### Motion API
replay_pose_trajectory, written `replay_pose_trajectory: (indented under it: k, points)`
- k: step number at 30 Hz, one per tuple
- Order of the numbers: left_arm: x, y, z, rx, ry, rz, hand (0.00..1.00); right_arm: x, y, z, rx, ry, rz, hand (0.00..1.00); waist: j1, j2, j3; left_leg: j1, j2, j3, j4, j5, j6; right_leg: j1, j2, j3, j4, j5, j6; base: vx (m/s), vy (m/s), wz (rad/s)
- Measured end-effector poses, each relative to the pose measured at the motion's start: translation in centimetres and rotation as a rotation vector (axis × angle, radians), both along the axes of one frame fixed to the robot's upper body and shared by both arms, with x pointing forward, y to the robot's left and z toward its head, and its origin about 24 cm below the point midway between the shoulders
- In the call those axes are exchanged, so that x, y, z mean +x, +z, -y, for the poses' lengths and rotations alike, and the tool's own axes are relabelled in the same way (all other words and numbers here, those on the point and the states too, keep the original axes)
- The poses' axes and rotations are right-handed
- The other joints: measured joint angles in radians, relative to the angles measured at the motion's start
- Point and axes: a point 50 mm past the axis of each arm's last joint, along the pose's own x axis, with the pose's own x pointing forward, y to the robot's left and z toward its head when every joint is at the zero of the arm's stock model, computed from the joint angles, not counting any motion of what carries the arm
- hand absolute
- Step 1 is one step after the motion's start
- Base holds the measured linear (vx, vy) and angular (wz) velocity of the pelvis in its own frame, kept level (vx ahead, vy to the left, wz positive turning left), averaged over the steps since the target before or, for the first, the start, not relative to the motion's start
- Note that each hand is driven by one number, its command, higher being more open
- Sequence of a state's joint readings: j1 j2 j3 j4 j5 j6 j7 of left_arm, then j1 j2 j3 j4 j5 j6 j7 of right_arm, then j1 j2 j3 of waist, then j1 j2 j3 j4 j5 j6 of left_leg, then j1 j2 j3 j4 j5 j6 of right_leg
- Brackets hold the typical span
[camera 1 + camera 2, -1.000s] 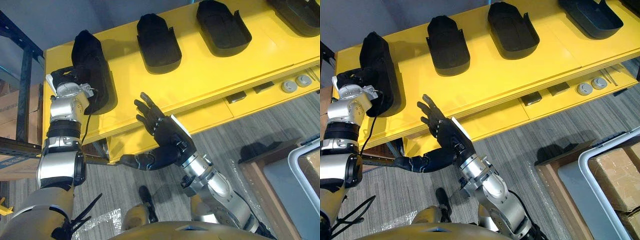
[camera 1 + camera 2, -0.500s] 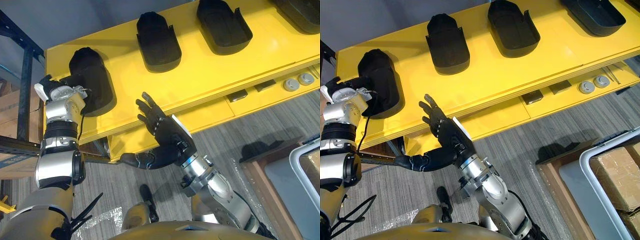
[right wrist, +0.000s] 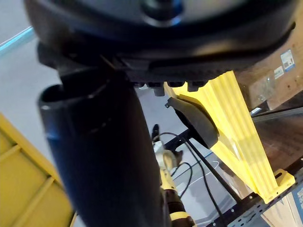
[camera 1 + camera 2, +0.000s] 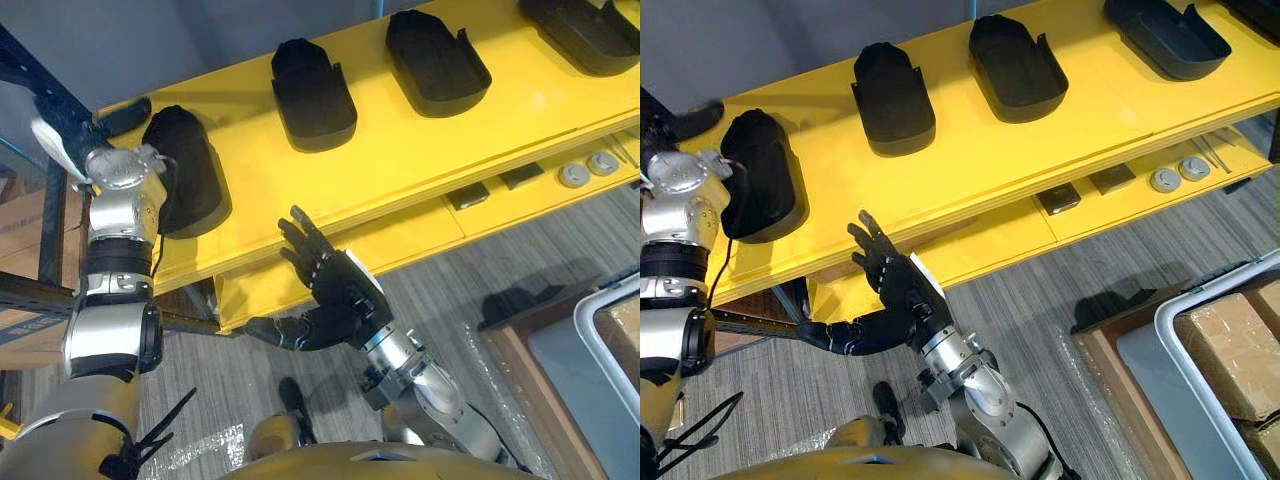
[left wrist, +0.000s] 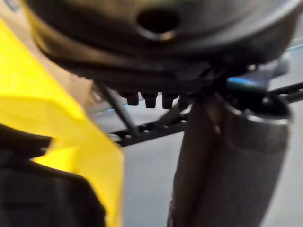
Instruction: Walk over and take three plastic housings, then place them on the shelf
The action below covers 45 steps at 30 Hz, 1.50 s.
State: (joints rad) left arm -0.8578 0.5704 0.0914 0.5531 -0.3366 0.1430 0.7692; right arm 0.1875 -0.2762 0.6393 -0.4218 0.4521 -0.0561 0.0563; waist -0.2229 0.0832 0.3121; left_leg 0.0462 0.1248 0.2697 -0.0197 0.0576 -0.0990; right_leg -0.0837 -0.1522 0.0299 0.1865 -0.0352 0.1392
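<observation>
Four black plastic housings lie in a row on the yellow shelf point(image 4: 420, 140), which runs from the left of the frame to the upper right. The leftmost housing point(image 4: 185, 172) lies near the shelf's left end, hollow side up. The second housing point(image 4: 312, 95) is at upper centre, the third housing point(image 4: 435, 62) right of it, and the fourth housing point(image 4: 585, 20) in the upper right corner.

The left hand point(image 4: 62, 128) shows blurred at the upper left, just beside the leftmost housing's far end. Its fingers point(image 4: 690, 118) look straight and hold nothing. In the left wrist view the housing's dark edge sits on the yellow surface apart from the thumb point(image 5: 227, 161).

The right hand point(image 4: 335, 285) hangs at lower centre, in front of the shelf's front edge and over the grey floor point(image 4: 470, 290). Its fingers point(image 4: 300, 238) are spread wide and empty, well apart from every housing.

Two round parts point(image 4: 588, 168) lie on the lower ledge at the right. A cardboard box point(image 4: 1230, 340) sits in a bin at the lower right.
</observation>
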Motion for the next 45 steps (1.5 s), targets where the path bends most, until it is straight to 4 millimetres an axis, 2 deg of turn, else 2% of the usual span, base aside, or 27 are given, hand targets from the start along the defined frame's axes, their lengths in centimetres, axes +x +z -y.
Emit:
replay_pose_trajectory:
  k: [2, 3, 4, 5, 7, 9, 11, 13, 15, 18, 21, 23, 25, 27, 28, 32, 34, 40, 45]
  points:
    - [-0.4, 2.4, 1.3, 0.092, -0.026, 0.143, 1.00, 0.1, -0.4, 0.0, -0.010, -0.007, -0.010, 1.00, 0.000, 0.002, -0.026, 0.001, -0.001, -0.005, -0.006, 0.001, 0.000, 0.003, 0.000, -0.002, -0.007, 0.001, 0.000, 0.00, 0.000, 0.00]
    - [-0.5, 3.0, 1.6, 0.115, -0.033, 0.174, 1.00, 0.1, -0.3, 0.0, -0.013, -0.009, -0.006, 1.00, -0.001, 0.002, -0.030, 0.003, -0.001, -0.007, -0.006, 0.001, 0.000, 0.007, 0.000, -0.004, -0.011, 0.002, 0.000, 0.04, -0.006, 0.09]
    - [-1.2, 4.9, 3.1, 0.171, -0.088, 0.293, 1.00, 0.2, -0.1, 0.0, -0.006, -0.013, 0.016, 1.00, 0.002, 0.001, -0.034, 0.018, -0.001, -0.016, -0.012, 0.001, 0.000, 0.031, 0.000, -0.014, -0.020, 0.003, 0.000, 0.02, -0.005, 0.18]
    - [-1.8, 5.8, 4.2, 0.205, -0.135, 0.355, 1.00, 0.3, 0.1, 0.0, -0.006, -0.014, 0.027, 1.00, 0.006, 0.002, -0.057, 0.015, -0.001, -0.026, -0.015, 0.003, 0.000, 0.038, -0.001, -0.026, -0.032, 0.005, 0.001, 0.02, -0.007, 0.19]
    - [-3.1, 5.9, 5.2, 0.243, -0.209, 0.427, 1.00, 0.5, 0.3, 0.0, -0.034, -0.017, 0.062, 1.00, 0.009, 0.003, -0.083, 0.019, -0.001, -0.034, -0.016, 0.003, 0.000, 0.051, -0.002, -0.035, -0.040, 0.005, 0.001, 0.02, -0.007, 0.15]
    - [-5.1, 4.8, 6.5, 0.276, -0.307, 0.480, 1.00, 0.9, 0.5, 0.2, -0.037, -0.024, 0.079, 1.00, 0.017, 0.004, -0.096, 0.033, -0.001, -0.048, -0.017, 0.003, 0.000, 0.079, -0.003, -0.050, -0.052, 0.005, 0.001, 0.02, -0.006, 0.19]
    - [-8.4, 1.2, 8.5, 0.246, -0.460, 0.503, 1.00, 1.7, 0.7, 0.8, -0.061, -0.050, 0.114, 1.00, 0.046, 0.010, -0.116, 0.033, 0.000, -0.079, -0.012, 0.002, 0.000, 0.110, -0.005, -0.083, -0.070, 0.005, 0.002, -0.01, -0.015, 0.34]
    - [-10.5, -1.6, 9.4, 0.185, -0.530, 0.471, 1.00, 2.3, 0.6, 1.4, -0.088, -0.078, 0.134, 1.00, 0.073, 0.010, -0.119, 0.032, 0.001, -0.097, -0.005, 0.001, -0.001, 0.129, -0.005, -0.104, -0.079, 0.005, 0.002, -0.03, -0.021, 0.35]
    - [-13.2, -6.3, 9.8, 0.068, -0.562, 0.340, 1.00, 3.3, 0.1, 2.3, -0.120, -0.122, 0.129, 1.00, 0.115, 0.008, -0.131, 0.031, 0.003, -0.136, -0.002, 0.001, -0.004, 0.163, -0.004, -0.149, -0.104, 0.005, 0.001, -0.05, -0.030, 0.49]
    - [-15.4, -10.1, 9.4, 0.002, -0.558, 0.185, 1.00, 4.0, 0.0, 2.6, -0.134, -0.141, 0.135, 1.00, 0.170, 0.001, -0.147, 0.028, 0.003, -0.177, -0.021, 0.010, -0.010, 0.190, -0.003, -0.197, -0.127, -0.001, -0.007, -0.06, -0.031, 0.45]
    - [-17.0, -11.9, 9.7, -0.034, -0.606, 0.111, 1.00, 4.5, 0.3, 1.9, -0.122, -0.124, 0.147, 1.00, 0.202, -0.013, -0.174, 0.014, 0.001, -0.202, -0.039, 0.027, -0.012, 0.193, -0.001, -0.225, -0.143, 0.003, -0.013, -0.01, -0.019, 0.31]
    - [-17.7, -12.7, 10.1, -0.057, -0.675, 0.080, 1.00, 4.7, 0.3, 1.0, -0.121, -0.105, 0.153, 1.00, 0.220, -0.026, -0.186, 0.005, 0.000, -0.213, -0.039, 0.038, -0.013, 0.196, -0.001, -0.236, -0.156, 0.011, -0.015, 0.01, -0.009, 0.16]
    - [-18.1, -13.3, 10.5, -0.104, -0.712, 0.071, 1.00, 4.8, -0.2, 0.3, -0.176, -0.073, 0.169, 1.00, 0.223, -0.035, -0.194, -0.003, -0.003, -0.226, -0.040, 0.041, -0.012, 0.203, -0.001, -0.247, -0.166, 0.019, -0.013, 0.02, -0.007, 0.16]
    - [-18.2, -13.6, 10.9, -0.152, -0.723, 0.079, 1.00, 4.9, -1.2, -0.4, -0.235, -0.039, 0.158, 1.00, 0.232, -0.042, -0.198, -0.003, -0.006, -0.231, -0.041, 0.042, -0.012, 0.208, -0.001, -0.251, -0.173, 0.027, -0.006, 0.02, -0.007, 0.14]
    - [-18.3, -13.7, 11.2, -0.160, -0.725, 0.079, 1.00, 4.7, -2.8, -0.9, -0.319, -0.038, 0.131, 1.00, 0.247, -0.045, -0.200, -0.002, -0.007, -0.240, -0.057, 0.050, -0.012, 0.209, -0.002, -0.262, -0.173, 0.027, -0.006, 0.00, -0.015, 0.21]
    - [-18.6, -13.9, 11.0, -0.179, -0.686, 0.085, 1.00, 5.1, -4.1, -0.7, -0.398, -0.126, 0.070, 1.00, 0.264, -0.048, -0.200, -0.004, -0.009, -0.251, -0.064, 0.057, -0.011, 0.210, -0.002, -0.274, -0.173, 0.026, -0.008, 0.00, -0.008, 0.09]
    - [-18.7, -13.9, 11.2, -0.210, -0.680, 0.104, 1.00, 5.8, -3.8, -0.4, -0.442, -0.207, 0.080, 1.00, 0.273, -0.051, -0.199, -0.005, -0.009, -0.253, -0.065, 0.060, -0.011, 0.210, -0.002, -0.277, -0.172, 0.020, -0.017, -0.06, -0.016, 0.01]
    - [-18.6, -14.1, 12.4, -0.263, -0.732, 0.114, 1.00, 6.1, -3.7, -0.5, -0.439, -0.280, 0.064, 1.00, 0.276, -0.072, -0.198, -0.009, -0.009, -0.260, -0.065, 0.063, -0.011, 0.208, -0.002, -0.284, -0.171, 0.019, -0.017, -0.03, -0.008, 0.03]
    - [-18.5, -14.2, 13.1, -0.313, -0.769, 0.126, 1.00, 6.7, -3.1, -0.4, -0.437, -0.395, 0.094, 1.00, 0.276, -0.075, -0.197, -0.013, -0.009, -0.261, -0.065, 0.064, -0.012, 0.206, -0.002, -0.286, -0.172, 0.019, -0.017, 0.00, 0.000, 0.00]
